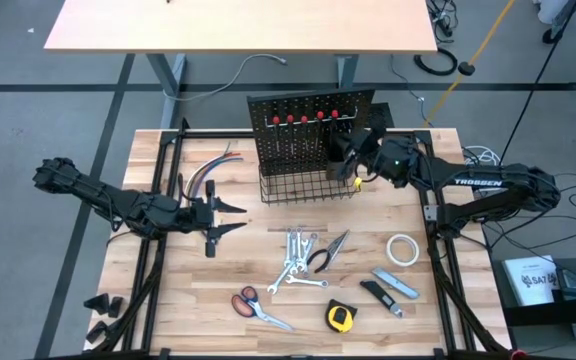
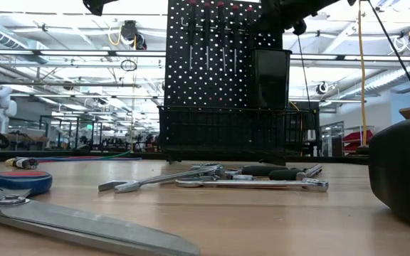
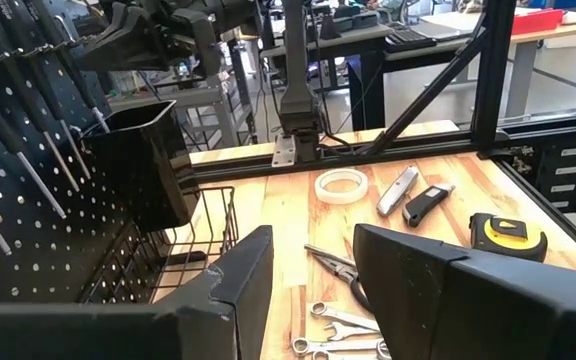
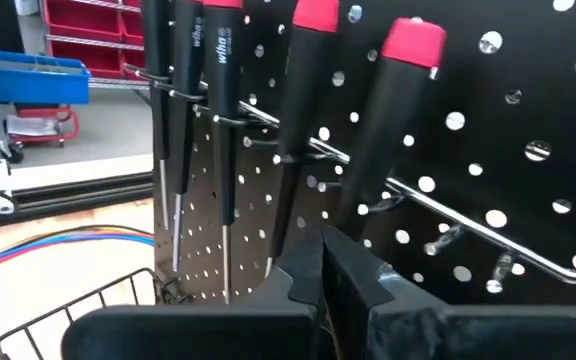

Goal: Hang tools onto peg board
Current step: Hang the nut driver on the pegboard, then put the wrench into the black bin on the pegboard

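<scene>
The right claw [image 1: 356, 160], shut and holding nothing, hovers against the peg board [image 1: 308, 125] at upper centre of the high view, just beside the black cup [image 1: 340, 148] and the row of red-capped screwdrivers [image 4: 403, 110] hanging on hooks. The left claw [image 1: 230, 218], half open and empty, waits at left of the table [image 1: 168, 300]. Wrenches [image 1: 296, 262], pliers [image 1: 328, 250], scissors [image 1: 258, 306], tape measure [image 1: 340, 317], utility knife [image 1: 396, 284] and tape roll [image 1: 402, 250] lie in the lower half.

Screwdrivers [image 1: 306, 118] hanging on peg board [image 1: 308, 135], wrenches [image 1: 296, 262] before basket [image 1: 308, 185]
</scene>
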